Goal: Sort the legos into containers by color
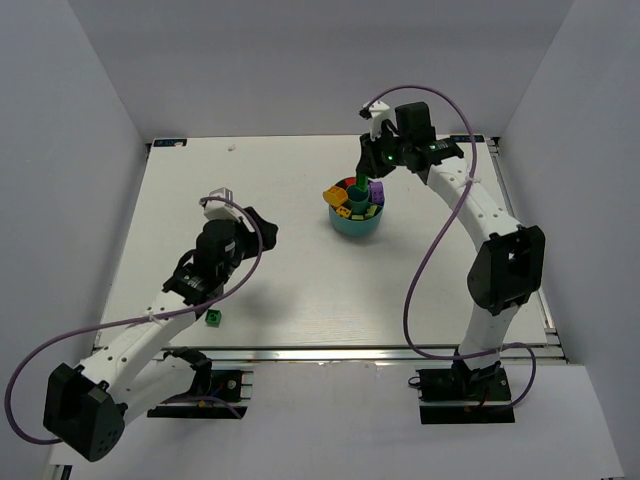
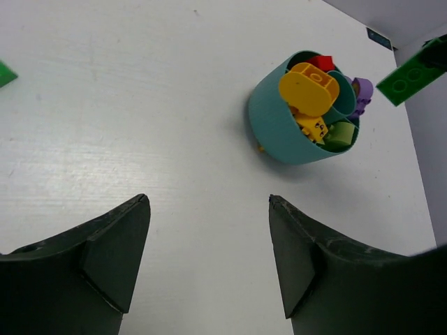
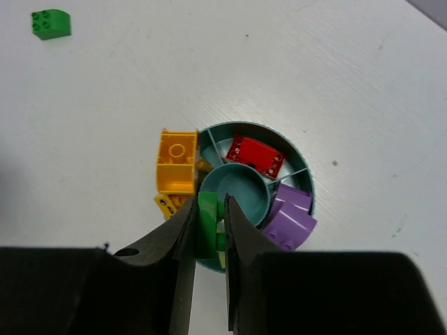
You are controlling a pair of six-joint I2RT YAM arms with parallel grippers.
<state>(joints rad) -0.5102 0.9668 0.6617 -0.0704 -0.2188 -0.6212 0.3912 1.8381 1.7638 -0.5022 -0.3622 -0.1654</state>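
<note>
A dark green brick (image 3: 207, 227) is clamped in the right tool (image 3: 210, 209) above the teal dish (image 2: 274, 120) — released off-target, it could be landed among the piled yellow bricks (image 3: 176, 162). The left tool (image 2: 208, 204) is held spread and empty, well away from the dish.

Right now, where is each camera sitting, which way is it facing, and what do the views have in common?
Top external: above and behind the arm bases, looking down on the white table; the left arm and right arm show whole.
Left wrist: low over the table, facing the teal dish past the open left gripper.
Right wrist: above the dish, looking down; the right gripper shows, shut on a green lego brick.
Shared: all three show the dish, that held brick and a loose green brick.
</note>
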